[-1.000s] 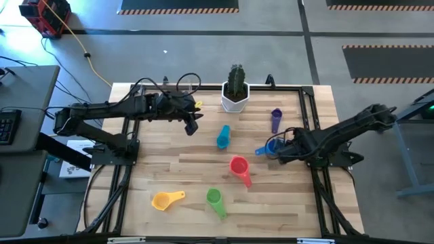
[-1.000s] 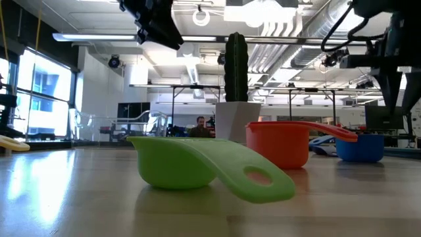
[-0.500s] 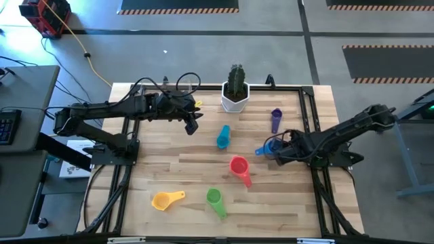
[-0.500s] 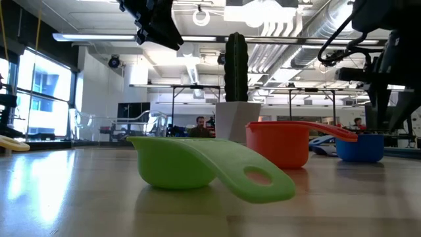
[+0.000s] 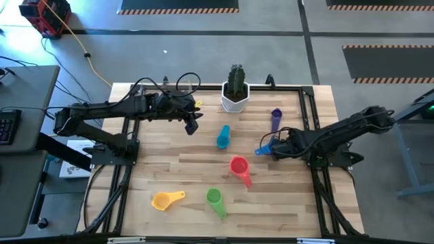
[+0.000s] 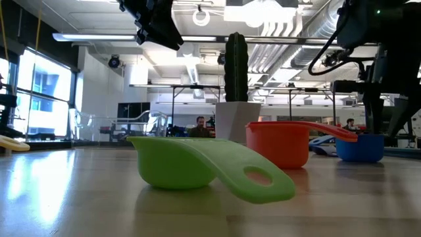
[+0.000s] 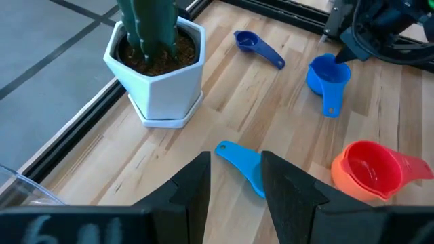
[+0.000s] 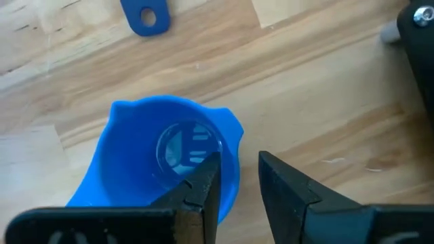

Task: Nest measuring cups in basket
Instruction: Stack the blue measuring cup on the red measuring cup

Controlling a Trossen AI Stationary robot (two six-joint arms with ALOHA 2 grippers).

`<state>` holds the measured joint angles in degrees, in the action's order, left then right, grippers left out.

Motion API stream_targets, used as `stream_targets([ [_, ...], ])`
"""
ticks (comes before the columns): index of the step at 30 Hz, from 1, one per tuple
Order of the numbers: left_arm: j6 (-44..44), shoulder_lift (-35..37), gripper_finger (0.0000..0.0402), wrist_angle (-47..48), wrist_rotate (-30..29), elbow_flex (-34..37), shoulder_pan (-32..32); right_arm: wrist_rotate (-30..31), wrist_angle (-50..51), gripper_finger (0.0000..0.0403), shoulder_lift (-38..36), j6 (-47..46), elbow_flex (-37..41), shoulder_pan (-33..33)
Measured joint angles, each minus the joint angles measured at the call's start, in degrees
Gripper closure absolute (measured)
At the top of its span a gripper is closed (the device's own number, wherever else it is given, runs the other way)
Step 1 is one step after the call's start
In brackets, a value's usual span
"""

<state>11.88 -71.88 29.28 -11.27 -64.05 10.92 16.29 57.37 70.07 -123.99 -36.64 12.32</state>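
Several measuring cups lie apart on the wooden table: purple (image 5: 276, 120), light blue (image 5: 223, 136), dark blue (image 5: 266, 148), red (image 5: 239, 167), green (image 5: 215, 199) and yellow-orange (image 5: 166, 200). My right gripper (image 8: 239, 179) is open at the dark blue cup (image 8: 156, 156), with one finger over the inside of its bowl and the other outside the wall; I cannot tell whether they touch it. My left gripper (image 7: 236, 179) is open and empty. It hangs above the table's far left part, left of the light blue cup (image 7: 244, 163). The clear basket does not show plainly.
A white pot with a cactus (image 5: 235, 95) stands at the table's far edge, between the arms. A black frame rail (image 5: 308, 122) runs along the table's right side, close behind my right gripper. Bare wood lies in the middle and near-left of the table (image 5: 163, 163).
My right gripper has moved a little toward the table's left, closing in on the dark blue cup, and its arm has shifted with it. The cup has stayed in place. My left arm has kept still.
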Motion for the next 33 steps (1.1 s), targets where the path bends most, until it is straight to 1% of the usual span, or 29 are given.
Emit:
stream_targets([
  [3, 0.00, 0.00, 0.0280, -0.02, 0.00, 0.00, 0.00, -0.04, -0.04, 0.0327, 0.21, 2.20, 0.00, -0.54],
  [8, 0.00, 0.00, 0.0280, -0.02, 0.00, 0.00, 0.00, -0.22, 0.06, 0.0388, 0.21, 4.17, 0.00, -1.57],
  [9, -0.02, 0.00, 0.0280, -0.02, 0.00, 0.00, 0.00, -0.20, 0.02, 0.0395, 0.21, 4.45, 0.00, -1.82],
  [10, -0.02, 0.00, 0.0280, -0.02, 0.00, 0.00, 0.00, -0.22, 0.04, 0.0397, 0.21, 4.56, 0.00, -2.00],
  [14, -0.02, 0.00, 0.0280, -0.02, 0.00, 0.00, 0.00, -0.36, 0.13, 0.0385, 0.21, 5.92, 0.00, -2.60],
  [18, -0.03, 0.00, 0.0280, -0.02, 0.00, 0.00, 0.00, -0.70, 0.16, 0.0398, 0.21, 7.63, 0.00, -2.69],
  [27, -1.12, 0.00, 0.0280, -0.02, -0.01, 0.00, 0.00, -0.66, -0.50, 0.0402, 0.16, 11.86, -0.15, -2.67],
  [33, -1.56, 0.00, 0.0280, -0.02, 0.00, 0.00, 0.00, 1.33, 0.65, 0.0402, 0.16, 17.44, -4.28, -2.67],
])
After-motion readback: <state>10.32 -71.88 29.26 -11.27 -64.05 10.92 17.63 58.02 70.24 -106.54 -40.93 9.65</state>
